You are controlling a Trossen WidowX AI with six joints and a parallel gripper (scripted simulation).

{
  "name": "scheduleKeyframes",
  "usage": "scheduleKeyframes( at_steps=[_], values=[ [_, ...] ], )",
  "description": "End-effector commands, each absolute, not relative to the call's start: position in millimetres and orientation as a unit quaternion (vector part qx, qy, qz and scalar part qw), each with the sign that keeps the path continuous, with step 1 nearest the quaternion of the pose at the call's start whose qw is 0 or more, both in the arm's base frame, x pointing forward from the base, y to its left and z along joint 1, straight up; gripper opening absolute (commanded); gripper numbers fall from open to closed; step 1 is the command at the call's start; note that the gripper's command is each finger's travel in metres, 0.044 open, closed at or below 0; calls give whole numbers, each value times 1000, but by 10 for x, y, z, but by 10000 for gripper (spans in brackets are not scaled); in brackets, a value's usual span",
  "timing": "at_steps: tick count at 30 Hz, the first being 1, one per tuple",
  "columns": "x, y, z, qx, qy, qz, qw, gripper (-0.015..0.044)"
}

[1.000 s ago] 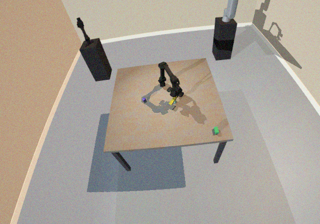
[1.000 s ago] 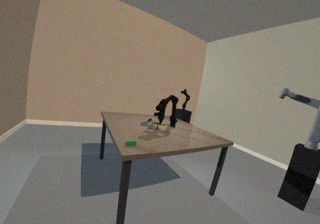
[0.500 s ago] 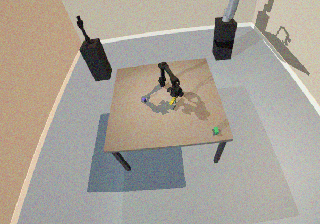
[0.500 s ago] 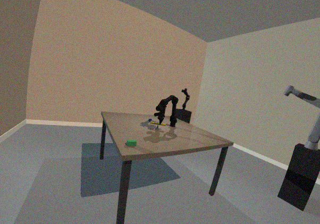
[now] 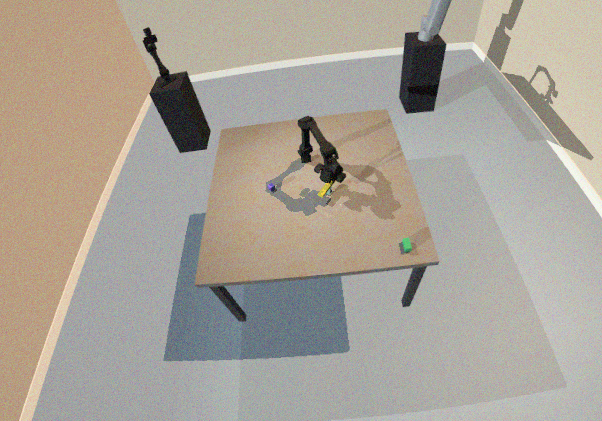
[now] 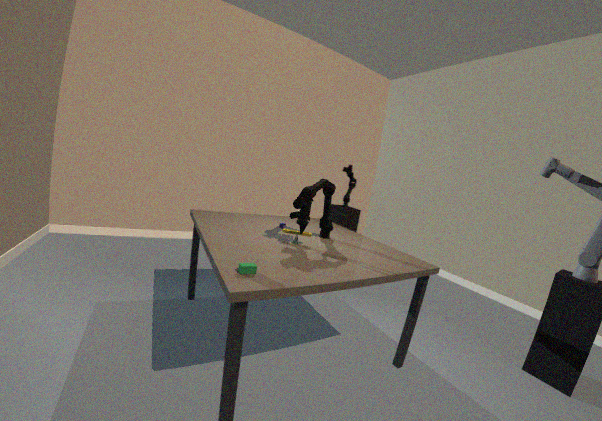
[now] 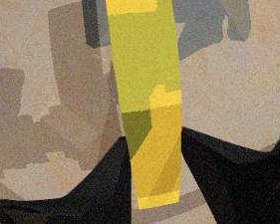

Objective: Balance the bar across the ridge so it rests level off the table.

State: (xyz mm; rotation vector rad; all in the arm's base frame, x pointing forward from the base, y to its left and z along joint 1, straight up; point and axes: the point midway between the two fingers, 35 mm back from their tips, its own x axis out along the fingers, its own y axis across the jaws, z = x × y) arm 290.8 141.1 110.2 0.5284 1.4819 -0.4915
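The yellow bar (image 5: 325, 190) (image 6: 290, 231) (image 7: 146, 59) is held above the table, clear of its top. My gripper (image 5: 332, 181) (image 6: 302, 232) (image 7: 152, 138) is shut on the bar, with one black finger on each side near the bar's near end in the wrist view. The small grey-green ridge (image 5: 329, 192) (image 6: 296, 240) is under or close beside the bar. Its dark side seems to show left of the bar's far part in the wrist view (image 7: 91, 26). I cannot tell whether bar and ridge touch, or whether the bar is exactly level.
A small purple-blue block (image 5: 271, 187) (image 6: 282, 225) lies left of the bar in the top view. A green block (image 5: 406, 245) (image 6: 247, 269) lies near a corner of the wooden table (image 5: 250, 249) (image 6: 350, 274). Two other arms stand on black pedestals (image 5: 182, 116) (image 5: 424, 71) off the table.
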Motion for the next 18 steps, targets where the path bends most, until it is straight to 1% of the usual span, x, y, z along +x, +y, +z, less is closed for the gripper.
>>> scheduleKeyframes(
  at_steps=[1,18],
  values=[
    [2900,1411,1085,237,661,-221,677,0],
    [2901,1411,1071,237,661,-221,677,0]
  ],
)
